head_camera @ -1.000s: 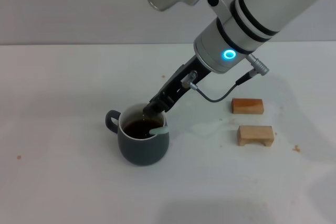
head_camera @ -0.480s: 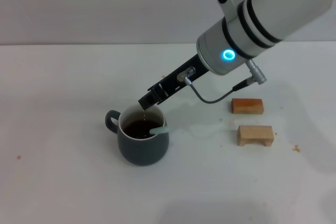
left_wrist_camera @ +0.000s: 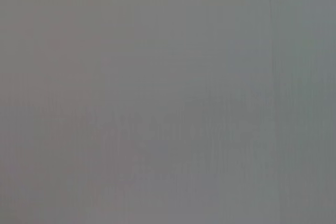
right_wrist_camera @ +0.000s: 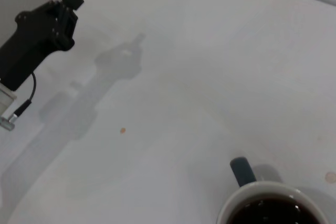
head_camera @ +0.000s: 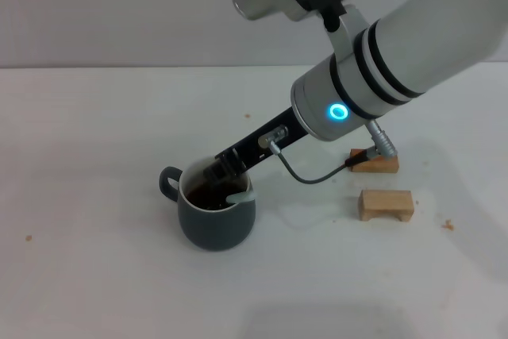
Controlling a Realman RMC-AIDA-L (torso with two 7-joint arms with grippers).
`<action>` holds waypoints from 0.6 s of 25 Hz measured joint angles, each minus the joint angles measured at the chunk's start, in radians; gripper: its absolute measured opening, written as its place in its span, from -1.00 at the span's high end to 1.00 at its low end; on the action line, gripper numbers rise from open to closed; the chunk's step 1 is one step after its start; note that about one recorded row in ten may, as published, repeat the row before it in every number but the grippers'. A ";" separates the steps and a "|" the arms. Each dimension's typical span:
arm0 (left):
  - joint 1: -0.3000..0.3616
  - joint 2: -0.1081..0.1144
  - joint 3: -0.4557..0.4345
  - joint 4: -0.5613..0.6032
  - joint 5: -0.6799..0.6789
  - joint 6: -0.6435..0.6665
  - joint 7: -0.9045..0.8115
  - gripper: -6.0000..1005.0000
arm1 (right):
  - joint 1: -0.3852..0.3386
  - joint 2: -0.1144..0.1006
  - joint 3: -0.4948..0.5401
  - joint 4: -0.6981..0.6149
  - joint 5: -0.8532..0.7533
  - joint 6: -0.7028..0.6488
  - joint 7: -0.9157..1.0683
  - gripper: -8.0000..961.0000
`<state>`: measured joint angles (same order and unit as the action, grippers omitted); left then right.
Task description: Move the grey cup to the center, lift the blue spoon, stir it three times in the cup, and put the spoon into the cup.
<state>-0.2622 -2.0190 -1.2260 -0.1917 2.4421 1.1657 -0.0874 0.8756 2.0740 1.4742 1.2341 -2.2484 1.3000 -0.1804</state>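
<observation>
Head view. The grey cup is standing on the white bench near the middle of the scene, its loop handle pointing toward nine o'clock and dark brown liquid showing inside. The blue spoon is resting in the cup, its pale handle leaning on the rim at about three o'clock of the opening and its bowl hidden in the liquid. The right end effector is reaching in from two o'clock and holding its fingertips in the cup's mouth, over the liquid; whether its fingers are parted or closed cannot be told, and no grip on the spoon handle is visible. Two small wooden blocks are lying well apart from the cup, toward three o'clock.

Right wrist view. The cup rim and handle are appearing at the picture's edge; the left end effector is showing as a dark unit far off, idle, its finger state not discernible.

Judgement. With the cup centred and the spoon lying inside it, the task appears to be at its closing step, spoon placement. The next move likely calls for lifting the right arm straight clear without brushing the rim or the handle, since a nudge could tip the spoon out or spill liquid.
</observation>
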 joint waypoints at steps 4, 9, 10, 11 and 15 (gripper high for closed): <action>-0.001 0.000 0.000 0.000 0.001 -0.001 0.000 0.99 | -0.005 0.000 -0.004 0.004 -0.001 0.002 0.006 0.51; -0.003 0.000 0.000 0.000 0.002 -0.002 0.000 0.99 | -0.009 -0.003 -0.004 0.013 -0.013 0.017 0.015 0.51; -0.003 0.000 0.000 0.000 0.002 -0.002 0.000 0.99 | -0.011 -0.003 -0.004 0.019 -0.025 0.022 0.020 0.51; -0.003 0.000 0.000 0.000 0.002 -0.002 0.000 0.99 | -0.011 -0.003 -0.004 0.019 -0.025 0.022 0.020 0.51; -0.005 -0.001 -0.004 0.000 0.002 -0.002 0.000 0.99 | -0.034 -0.003 -0.001 0.078 -0.092 0.045 0.047 0.51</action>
<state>-0.2668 -2.0197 -1.2299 -0.1918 2.4438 1.1641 -0.0875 0.8413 2.0709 1.4733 1.3119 -2.3406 1.3452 -0.1332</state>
